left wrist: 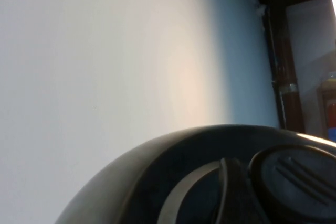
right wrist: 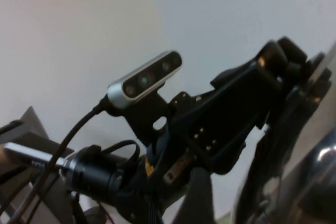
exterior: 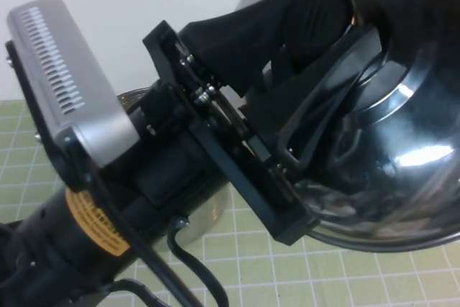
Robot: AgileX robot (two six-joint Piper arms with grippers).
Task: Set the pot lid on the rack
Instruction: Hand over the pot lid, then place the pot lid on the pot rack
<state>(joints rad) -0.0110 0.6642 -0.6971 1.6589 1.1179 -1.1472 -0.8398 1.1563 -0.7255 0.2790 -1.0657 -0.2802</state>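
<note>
The pot lid (exterior: 402, 170) is shiny, domed steel, raised high and tilted close to the high camera. My left gripper (exterior: 339, 18) is shut on its black knob (exterior: 310, 21), one finger on each side. In the left wrist view the knob (left wrist: 296, 182) and the lid's dome (left wrist: 178, 169) fill the lower part, against a white wall. The right wrist view shows the left arm (right wrist: 231, 114) from the side and the lid's rim (right wrist: 317, 166). My right gripper is out of the high view. The rack is out of view.
The steel pot (exterior: 210, 215) stands on the green grid mat (exterior: 345, 278) behind the left arm, mostly hidden by it. The left arm's silver wrist camera (exterior: 68, 77) and its cable (exterior: 194, 271) fill the left of the high view.
</note>
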